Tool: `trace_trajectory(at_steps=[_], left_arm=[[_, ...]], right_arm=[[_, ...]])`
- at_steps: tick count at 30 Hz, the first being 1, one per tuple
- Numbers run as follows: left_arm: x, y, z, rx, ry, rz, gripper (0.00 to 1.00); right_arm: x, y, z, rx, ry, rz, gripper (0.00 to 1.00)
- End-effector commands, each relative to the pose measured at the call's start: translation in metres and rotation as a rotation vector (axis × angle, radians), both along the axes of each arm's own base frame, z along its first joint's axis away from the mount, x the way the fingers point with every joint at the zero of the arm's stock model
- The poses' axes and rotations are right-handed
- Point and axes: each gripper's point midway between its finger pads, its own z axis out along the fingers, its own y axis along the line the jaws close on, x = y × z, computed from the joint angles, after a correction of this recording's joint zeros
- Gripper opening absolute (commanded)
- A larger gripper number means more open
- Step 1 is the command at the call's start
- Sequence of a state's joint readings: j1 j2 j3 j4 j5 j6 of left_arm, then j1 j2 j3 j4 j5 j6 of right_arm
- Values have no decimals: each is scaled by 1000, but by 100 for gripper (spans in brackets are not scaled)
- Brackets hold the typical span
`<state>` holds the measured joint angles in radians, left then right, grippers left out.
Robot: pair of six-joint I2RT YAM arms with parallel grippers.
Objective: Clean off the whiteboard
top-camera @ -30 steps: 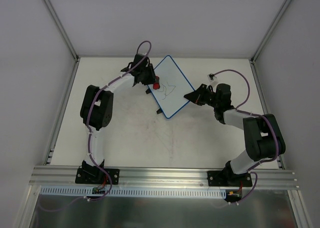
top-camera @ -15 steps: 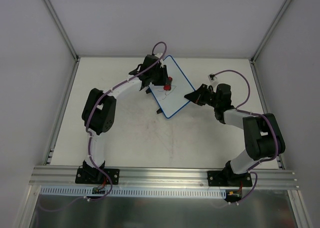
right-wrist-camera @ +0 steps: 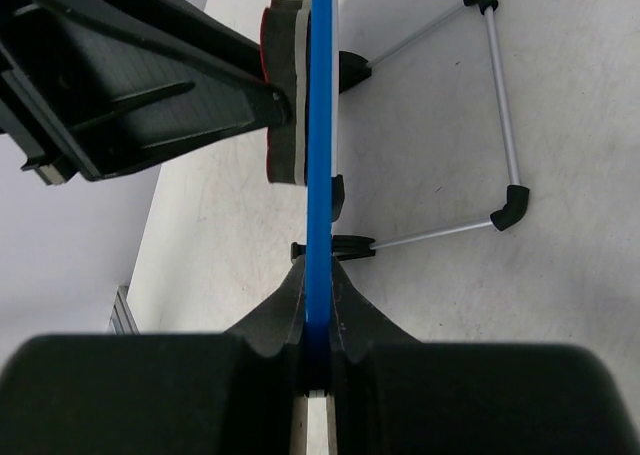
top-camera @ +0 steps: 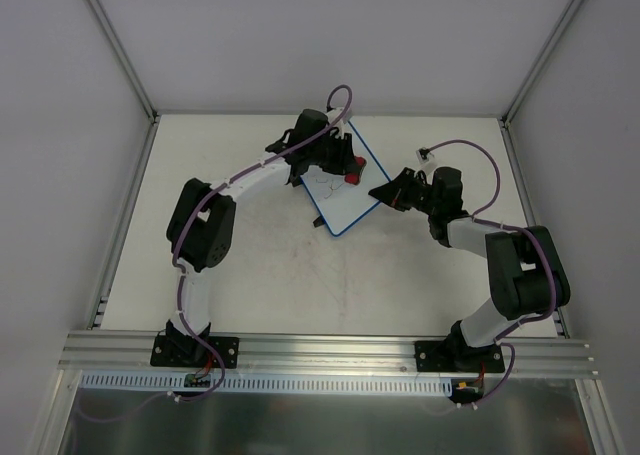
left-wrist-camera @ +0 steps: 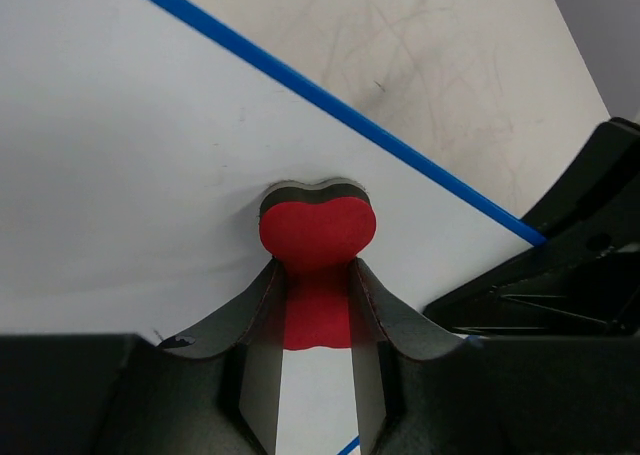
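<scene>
While the left gripper (top-camera: 345, 168) pinches the red eraser (top-camera: 352, 178) by its narrow waist, jaws drawn in tight on the foam, the eraser's dark felt face lies against the whiteboard (top-camera: 345, 207). The board sits just above the centre of the overhead view on the table (top-camera: 260, 265). In the left wrist view the eraser (left-wrist-camera: 317, 233) is close to the blue rim, and the white surface (left-wrist-camera: 150, 155) around it looks clean. From overhead, faint dark lines seem to show toward the board's left part, though they are too small to be sure of.

The right gripper (top-camera: 385, 192) clamps the board's right-hand edge. Its own camera shows the fingers closed hard on the rim (right-wrist-camera: 322, 125), with the board seen edge-on. There the eraser (right-wrist-camera: 283, 95) presses on the board's left face, and a wire stand (right-wrist-camera: 497, 85) rests on the table at the right of the frame.

Several things could go wrong from here. With the eraser this near the rim, a stroke carried further that way would likely run off the edge or snag on it, twisting the foam in the jaws. Because the board is held along one edge only, too much pressure could lever it in the right gripper or shove it across the table. Both grippers are close together at the board's right side, so a wide sweep risks a knock between them. A grip on so slim a waist may also let the eraser pivot, lifting the felt and leaving marks behind.
</scene>
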<state>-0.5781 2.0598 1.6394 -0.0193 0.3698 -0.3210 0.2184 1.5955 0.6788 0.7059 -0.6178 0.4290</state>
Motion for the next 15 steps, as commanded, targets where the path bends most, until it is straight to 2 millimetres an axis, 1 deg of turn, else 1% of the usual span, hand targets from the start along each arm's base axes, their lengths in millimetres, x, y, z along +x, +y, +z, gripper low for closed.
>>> trace_trajectory(at_steps=[1,3,5,8,12,15], left_arm=[[-48,-45,5,-45,-9,-224,0],[-51,-48,5,-36,-20,-231,0],[-45,-44,3,-18,-28,-191,0],[-35,-35,-1,21,-40,-111,0],[-20,-15,-9,58,-25,-3,0],[-7,5,-18,65,21,81,0]], right_arm=[[-15,23,5,-30,-98,164,0],[-15,24,6,-29,-99,169,0],[-15,24,5,-28,-95,168,0],[-15,24,5,-30,-98,167,0],[-15,24,6,-28,-98,167,0],[-15,23,7,-29,-103,166,0]])
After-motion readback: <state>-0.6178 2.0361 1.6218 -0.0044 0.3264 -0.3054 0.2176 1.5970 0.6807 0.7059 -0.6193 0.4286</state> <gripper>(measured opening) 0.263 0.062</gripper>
